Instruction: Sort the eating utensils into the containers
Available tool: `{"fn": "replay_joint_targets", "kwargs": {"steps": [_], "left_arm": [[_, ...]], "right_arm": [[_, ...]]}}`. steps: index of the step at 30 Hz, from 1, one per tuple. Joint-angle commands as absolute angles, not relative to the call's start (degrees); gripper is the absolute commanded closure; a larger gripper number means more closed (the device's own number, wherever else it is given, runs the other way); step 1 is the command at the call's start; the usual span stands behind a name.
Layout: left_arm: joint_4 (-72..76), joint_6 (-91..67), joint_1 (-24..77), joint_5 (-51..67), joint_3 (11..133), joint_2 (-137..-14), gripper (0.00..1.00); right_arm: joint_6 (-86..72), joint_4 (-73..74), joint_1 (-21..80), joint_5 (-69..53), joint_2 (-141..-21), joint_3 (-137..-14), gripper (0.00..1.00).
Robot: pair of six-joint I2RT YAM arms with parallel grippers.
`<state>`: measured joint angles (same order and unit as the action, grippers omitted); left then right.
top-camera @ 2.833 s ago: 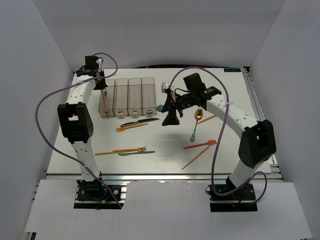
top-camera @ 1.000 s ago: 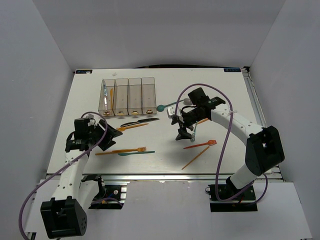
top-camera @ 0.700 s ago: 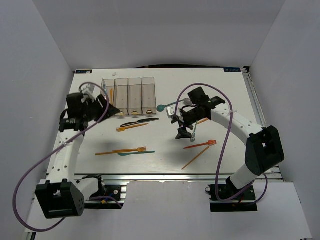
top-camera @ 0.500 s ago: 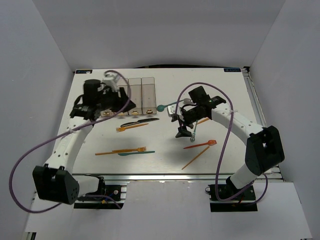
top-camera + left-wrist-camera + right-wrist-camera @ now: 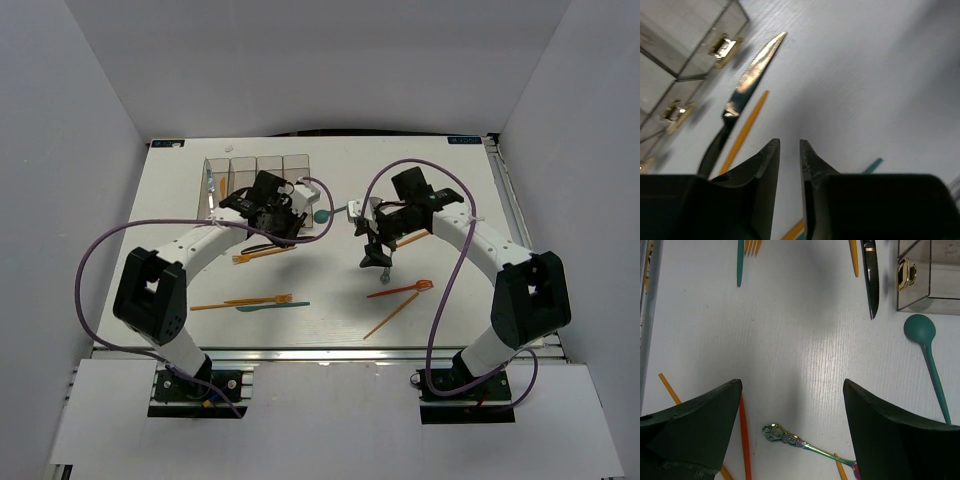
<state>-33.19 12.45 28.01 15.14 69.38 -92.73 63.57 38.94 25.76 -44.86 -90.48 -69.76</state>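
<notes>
The containers (image 5: pixel 232 172) are a row of clear bins at the back left, partly hidden by my left arm. My left gripper (image 5: pixel 284 222) hangs just in front of them, over the black knife (image 5: pixel 751 79) and an orange handle (image 5: pixel 744 133). Its jaws (image 5: pixel 788 144) stand a narrow gap apart with nothing between them. My right gripper (image 5: pixel 375 256) is wide open above the iridescent metal spoon (image 5: pixel 795 439), which lies between its fingers (image 5: pixel 792 387) in the right wrist view. A teal spoon (image 5: pixel 920 329) lies beside the bins.
An orange fork (image 5: pixel 262 255) lies under the black knife. Two orange utensils (image 5: pixel 245 300) and a teal knife (image 5: pixel 276 306) lie at the front left. A red spoon (image 5: pixel 402 290) and an orange stick (image 5: pixel 390 317) lie at the front right. Purple cables loop over both arms.
My left arm has swung from the front left, up along the bins, to their near right end, its jaws opening slightly. The right gripper has hardly moved and stays wide open.
</notes>
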Motion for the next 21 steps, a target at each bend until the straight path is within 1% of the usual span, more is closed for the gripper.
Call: {"fn": "replay_joint_targets", "kwargs": {"steps": [1,3,6,7,9,10,21], "left_arm": [[-32.9,19.1,27.9,5.9,72.3,-94.0,0.67],[-32.3,21.2,27.9,4.0,72.1,-96.6,0.7],[-29.9,23.2,28.0,3.3,70.7,-98.7,0.7],[-28.1,23.4,28.0,3.0,70.1,-99.0,0.67],[-26.7,24.7,28.0,3.0,69.3,-99.7,0.65],[-25.8,25.0,27.9,2.6,69.1,-100.0,0.63],[-22.9,27.2,27.9,-1.1,69.0,-104.0,0.59]], "right_arm": [[63.0,39.5,25.6,-45.4,-89.6,-72.2,0.12],[62.9,39.6,25.6,-45.1,-89.8,-72.4,0.12],[62.8,39.8,25.4,-44.9,-90.0,-72.7,0.12],[62.8,40.0,25.3,-44.8,-90.2,-72.8,0.12],[63.0,40.2,25.2,-44.7,-90.3,-72.9,0.12],[63.0,40.3,25.1,-44.7,-90.4,-72.9,0.12],[62.6,40.5,24.4,-44.9,-91.3,-73.8,0.12]]}}
